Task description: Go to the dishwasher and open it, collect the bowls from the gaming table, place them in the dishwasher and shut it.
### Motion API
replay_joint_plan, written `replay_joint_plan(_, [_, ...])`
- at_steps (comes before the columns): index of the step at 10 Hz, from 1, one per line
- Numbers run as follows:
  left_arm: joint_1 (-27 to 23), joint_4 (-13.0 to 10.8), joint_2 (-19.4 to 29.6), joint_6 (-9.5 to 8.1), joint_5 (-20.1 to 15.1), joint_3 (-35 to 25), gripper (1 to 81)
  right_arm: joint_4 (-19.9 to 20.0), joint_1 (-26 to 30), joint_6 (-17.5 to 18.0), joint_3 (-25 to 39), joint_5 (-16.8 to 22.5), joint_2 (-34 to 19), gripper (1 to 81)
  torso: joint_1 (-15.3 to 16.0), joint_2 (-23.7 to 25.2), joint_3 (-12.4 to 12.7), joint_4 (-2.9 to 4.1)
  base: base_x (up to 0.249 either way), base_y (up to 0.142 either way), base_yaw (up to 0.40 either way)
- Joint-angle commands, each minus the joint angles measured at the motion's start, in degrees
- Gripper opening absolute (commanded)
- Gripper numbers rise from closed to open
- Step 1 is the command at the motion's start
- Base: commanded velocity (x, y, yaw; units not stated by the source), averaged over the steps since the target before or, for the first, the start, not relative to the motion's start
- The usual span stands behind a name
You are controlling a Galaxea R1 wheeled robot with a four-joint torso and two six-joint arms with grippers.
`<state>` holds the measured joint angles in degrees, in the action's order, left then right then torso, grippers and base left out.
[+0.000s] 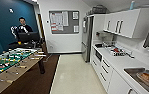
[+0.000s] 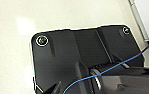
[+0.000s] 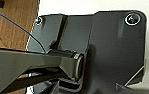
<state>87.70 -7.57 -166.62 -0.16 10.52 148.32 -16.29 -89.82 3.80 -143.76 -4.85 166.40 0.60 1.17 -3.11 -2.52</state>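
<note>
In the head view, a white kitchen counter (image 1: 120, 61) runs along the right wall. Under it, close to the fridge, sits a built-in unit with a dark front (image 1: 98, 55). It looks shut, and I cannot tell for sure that it is the dishwasher. The bowls are out of view and the gaming table is at the left. The left wrist view looks down on pale floor (image 2: 12, 50) past my arm's dark plate. The right wrist view has brown floor (image 3: 10, 27) beside pale floor.
A table-football table (image 1: 12, 62) with a green field and rods stands at the left on dark brown flooring. A pale floor strip (image 1: 72, 75) leads ahead to a tall steel fridge (image 1: 86, 37). A person (image 1: 22, 27) stands behind a dark desk at the far left. A sink (image 1: 145, 77) is at the near right.
</note>
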Motion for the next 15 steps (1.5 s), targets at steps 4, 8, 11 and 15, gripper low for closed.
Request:
replay_joint_plan(4, [-2.22, -0.69, 1.37, 0.16, -2.26, 0.13, 81.1, -0.32, 2.05, -0.38, -1.07, 2.57, 0.01, 81.1, 0.0, 0.0, 0.0, 0.0, 0.0, 0.0, 0.357])
replay_joint_plan(8, [-2.22, -0.6, 1.46, 0.16, -2.26, 0.13, 81.1, -0.32, 2.49, -0.29, -1.07, 3.01, 0.45, 81.1, 0.0, 0.0, 0.0, 0.0, 0.0, 0.0, 0.357])
replay_joint_plan(11, [-2.22, -0.69, 1.37, 0.16, -2.26, 0.13, 81.1, -0.76, 2.05, -0.29, -1.16, 2.57, 0.54, 81.1, 0.0, 0.0, 0.0, 0.0, 0.0, 0.0, 0.357])
replay_joint_plan(15, [-2.23, -0.6, 1.29, 0.16, -2.26, 0.13, 81.1, -1.03, 2.05, -0.38, -1.77, 2.57, 0.98, 81.1, 0.0, 0.0, 0.0, 0.0, 0.0, 0.0, 0.357])
